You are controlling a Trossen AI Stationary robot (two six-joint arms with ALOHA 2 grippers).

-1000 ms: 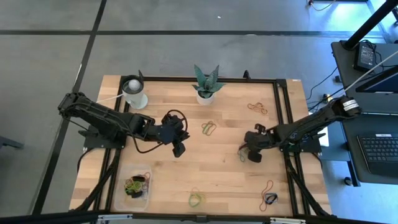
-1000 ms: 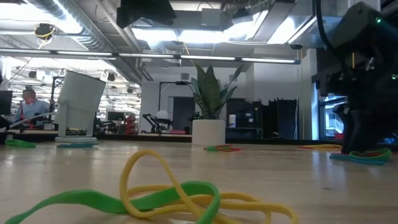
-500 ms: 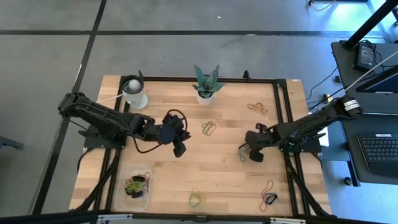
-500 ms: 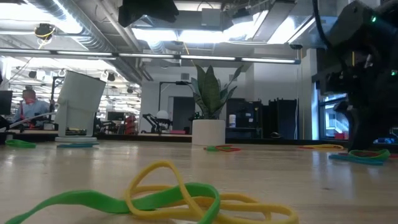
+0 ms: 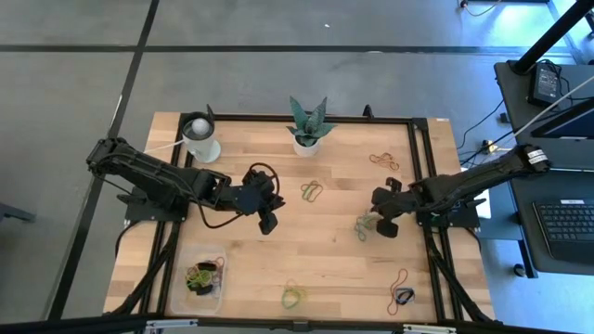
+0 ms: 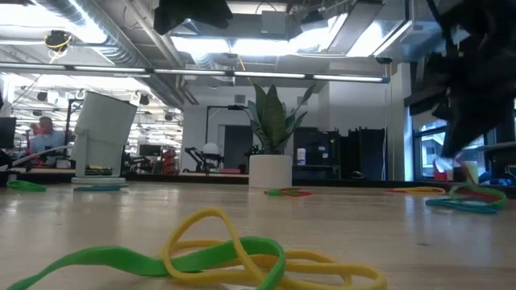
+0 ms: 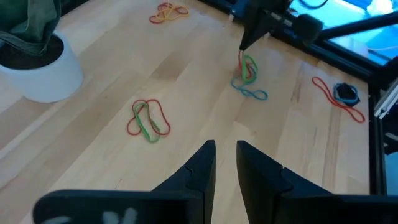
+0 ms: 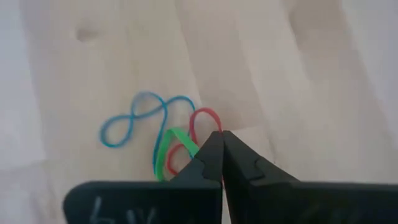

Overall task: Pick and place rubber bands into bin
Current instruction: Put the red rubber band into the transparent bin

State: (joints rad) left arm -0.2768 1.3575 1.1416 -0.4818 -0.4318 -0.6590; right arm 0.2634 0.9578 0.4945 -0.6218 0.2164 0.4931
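Rubber bands [image 8: 177, 146] in green, red and blue, tangled right of table centre, pinched by the right gripper [image 8: 220, 144] with fingers pressed together, bare wood on all sides, blue loop trailing flat, bin [image 5: 201, 276] at near-left corner, left gripper [image 7: 225, 153] slightly parted, mid-table, holding nothing.

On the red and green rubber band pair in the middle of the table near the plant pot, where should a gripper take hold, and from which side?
Come straight down from above: the red and green pair lies flat on the table. Pinch across the middle, where the long loops overlap, so closing fingers likely catch both strands.
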